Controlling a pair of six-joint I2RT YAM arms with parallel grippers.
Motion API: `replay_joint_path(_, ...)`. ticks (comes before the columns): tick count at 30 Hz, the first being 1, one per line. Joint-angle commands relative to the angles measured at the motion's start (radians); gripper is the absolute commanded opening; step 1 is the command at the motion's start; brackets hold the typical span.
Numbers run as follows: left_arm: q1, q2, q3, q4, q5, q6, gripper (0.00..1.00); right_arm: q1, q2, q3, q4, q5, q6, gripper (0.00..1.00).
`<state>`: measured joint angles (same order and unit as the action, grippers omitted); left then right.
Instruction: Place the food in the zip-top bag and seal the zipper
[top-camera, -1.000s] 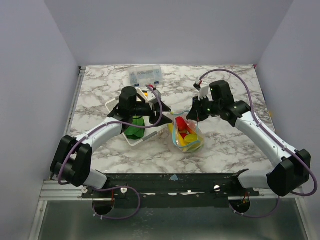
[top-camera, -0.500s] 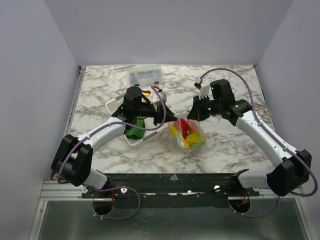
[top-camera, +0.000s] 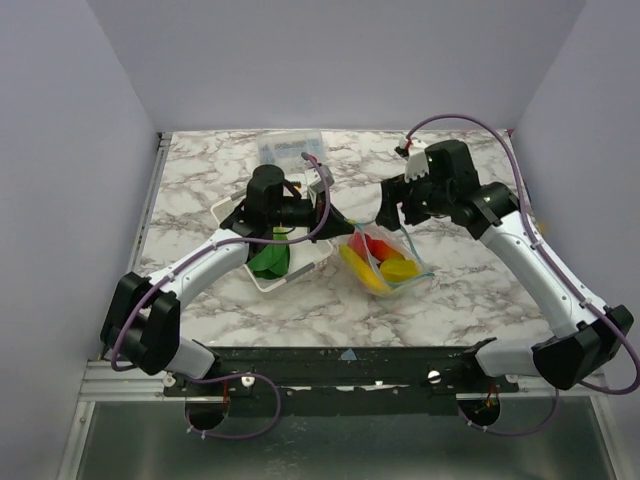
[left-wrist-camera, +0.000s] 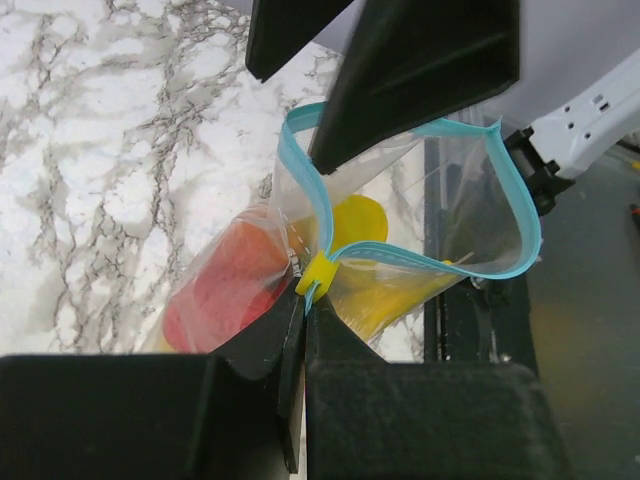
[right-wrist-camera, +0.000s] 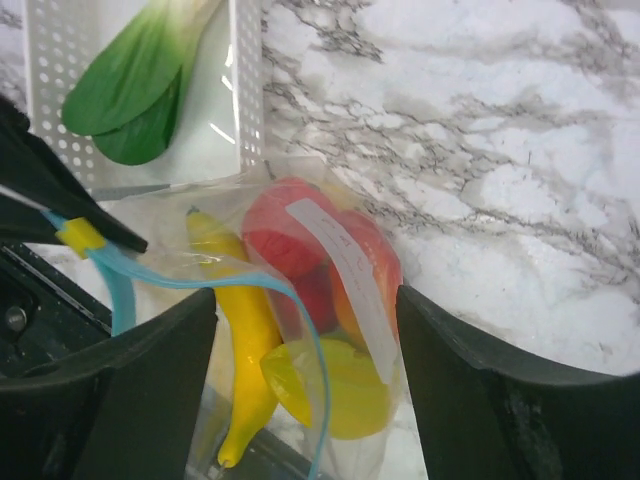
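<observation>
Marble tabletop (top-camera: 200, 190) bears the zip-top bag (top-camera: 412, 262), food (top-camera: 398, 269) inside.

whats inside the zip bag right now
A banana, a lemon and red pieces show through the clear bag. Anything underneath them is covered, so I cannot tell.

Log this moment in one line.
left gripper: jaws shut on zipper by slider | right gripper: jaws open above bag | bag mouth open, food inside | green vegetable in tray
</observation>
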<state>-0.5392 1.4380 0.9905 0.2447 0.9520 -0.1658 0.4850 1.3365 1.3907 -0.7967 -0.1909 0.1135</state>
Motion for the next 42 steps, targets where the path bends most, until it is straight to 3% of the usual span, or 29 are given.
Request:
replay_joint_path(1,-0.017,-0.053,0.006,0.059,-0.042,-0.184,0.00,0.034,-0.078,0.047,0.016,-0.055,-0.084,0.80)
replay_joint_path(5,-0.038,-0.058,0.024,0.046,-0.039,-0.234,0.00,0.043,-0.100,0.010,0.094,-0.188,-0.152,0.96)
replay_joint_path(10,-0.053,-0.042,0.044,0.013,-0.029,-0.247,0.00,0.064,-0.037,0.031,0.064,-0.275,-0.202,1.00)
replay_joint_path(15,-0.054,-0.031,0.061,-0.024,-0.018,-0.230,0.00,0.159,-0.043,0.011,0.136,-0.243,-0.218,1.00)
replay_joint_path(21,-0.053,-0.066,0.060,-0.145,-0.050,-0.166,0.00,0.171,-0.062,-0.035,0.171,-0.228,-0.268,0.99)
replay_joint_path(27,-0.053,-0.100,0.013,-0.138,-0.043,-0.131,0.00,0.173,-0.001,-0.025,0.151,-0.341,-0.307,0.86)
replay_joint_path(34,-0.051,-0.127,-0.012,-0.139,-0.083,-0.095,0.00,0.174,-0.041,-0.054,0.112,-0.264,-0.290,0.80)
replay_joint_path(42,-0.038,-0.125,0.015,-0.161,-0.057,-0.087,0.00,0.174,-0.095,-0.130,0.127,-0.181,-0.268,0.52)
